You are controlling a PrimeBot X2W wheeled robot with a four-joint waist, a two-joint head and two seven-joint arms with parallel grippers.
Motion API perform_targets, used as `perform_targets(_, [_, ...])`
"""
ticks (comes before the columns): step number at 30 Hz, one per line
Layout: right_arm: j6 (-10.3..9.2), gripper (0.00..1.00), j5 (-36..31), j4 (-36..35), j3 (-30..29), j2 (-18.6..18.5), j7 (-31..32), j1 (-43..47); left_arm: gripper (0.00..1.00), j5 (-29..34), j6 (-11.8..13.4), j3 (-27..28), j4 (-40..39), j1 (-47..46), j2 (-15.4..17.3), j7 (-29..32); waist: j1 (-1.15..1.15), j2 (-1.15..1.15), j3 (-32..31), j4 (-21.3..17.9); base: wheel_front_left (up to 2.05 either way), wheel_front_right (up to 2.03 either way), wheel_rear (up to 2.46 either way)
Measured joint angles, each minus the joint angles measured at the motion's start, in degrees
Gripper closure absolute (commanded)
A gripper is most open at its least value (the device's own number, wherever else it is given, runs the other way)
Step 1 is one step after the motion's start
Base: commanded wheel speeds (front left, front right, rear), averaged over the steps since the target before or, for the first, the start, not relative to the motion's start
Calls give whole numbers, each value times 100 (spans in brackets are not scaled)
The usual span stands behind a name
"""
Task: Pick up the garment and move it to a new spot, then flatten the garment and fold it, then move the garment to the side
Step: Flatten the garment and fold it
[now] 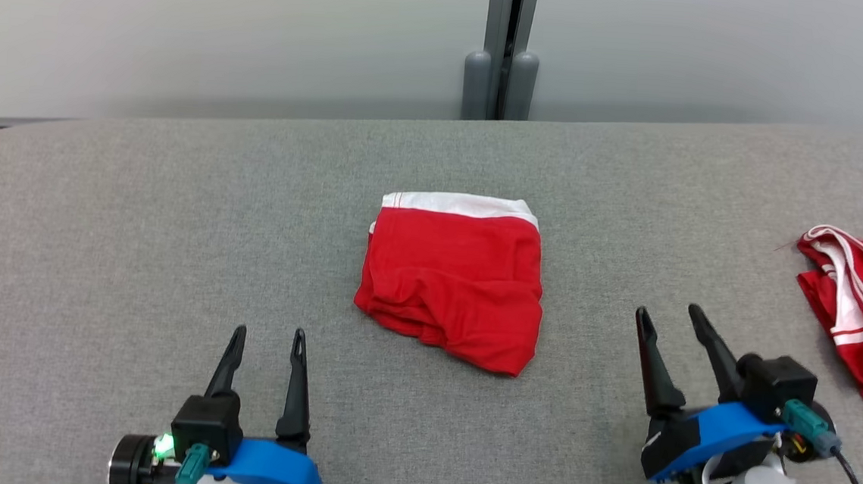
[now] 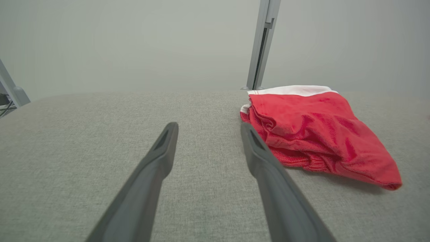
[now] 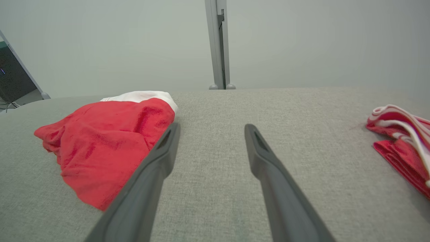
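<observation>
The red garment [image 1: 453,278] lies roughly folded at the middle of the table [image 1: 136,236], so only the move aside seems left. The left gripper [image 1: 269,332] and right gripper [image 1: 667,310] hover spread and empty near it.

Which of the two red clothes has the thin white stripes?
The red garment at the right edge, beyond the right gripper. The folded garment in the middle has just one broad white band.

The garment [image 1: 451,281] is soft, matt red cloth, creased, with a white band. The worktop [image 1: 136,236] is covered in coarse grey woven fabric.
</observation>
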Motion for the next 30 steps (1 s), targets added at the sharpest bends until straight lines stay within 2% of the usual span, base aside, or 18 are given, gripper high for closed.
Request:
perform_targets(9, [0,0,-87,141,9,94,0,338,0,-82,-74,51,-10,347,0,0,-1,0,-279,-91,0,0,0])
perform_targets(24, [0,1,30,157,215,46,0,213,0,-259,-99,-118,-62,291,-1,0,0,0,-73,58,0,0,0])
perform_targets(25, [0,54,51,151,266,0,0,138,0,-279,-98,-143,-65,277,0,0,0,0,-37,87,0,0,0])
perform_targets(26, [0,83,86,144,328,-52,0,51,0,-292,-87,-167,-67,257,0,0,0,0,2,119,0,0,0])
perform_targets(27, [0,100,118,138,394,-111,0,-42,0,-297,-79,-205,-71,224,0,0,0,0,43,156,0,0,0])
perform_targets(30, [0,100,186,169,686,-310,0,-387,0,-355,-53,-358,-91,109,0,0,0,0,175,300,0,0,0])
